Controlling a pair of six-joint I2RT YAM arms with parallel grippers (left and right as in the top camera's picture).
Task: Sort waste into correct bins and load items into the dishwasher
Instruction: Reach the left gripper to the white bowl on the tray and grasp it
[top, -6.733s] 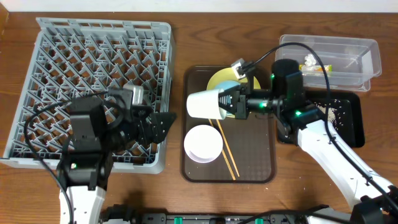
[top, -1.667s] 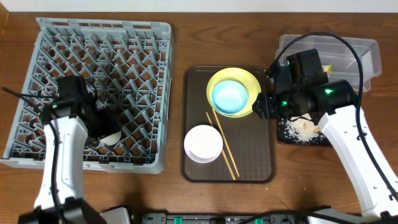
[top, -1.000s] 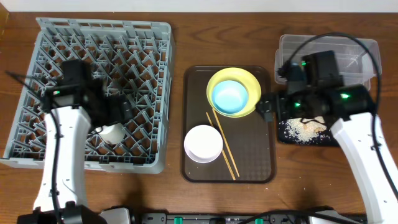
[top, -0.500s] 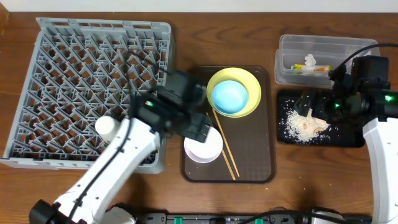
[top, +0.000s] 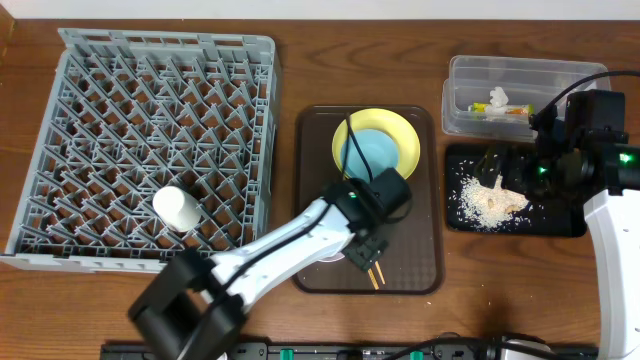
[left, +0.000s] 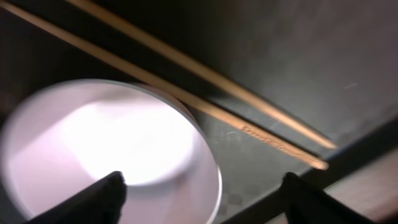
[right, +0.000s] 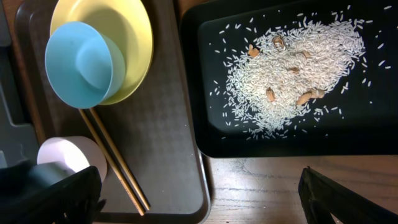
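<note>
Both wide apart, empty: right tool (right: 202, 190), left tool (left: 204, 185) above blurred pink bowl (left: 106, 143); chopsticks (left: 249, 129) cut off.

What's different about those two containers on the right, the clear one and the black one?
The clear tub is see-through with taller walls; the black tray is dark and shallow. The clear tub holds a wrapper and a tissue; the black tray holds scattered rice. Both are rectangular.
</note>
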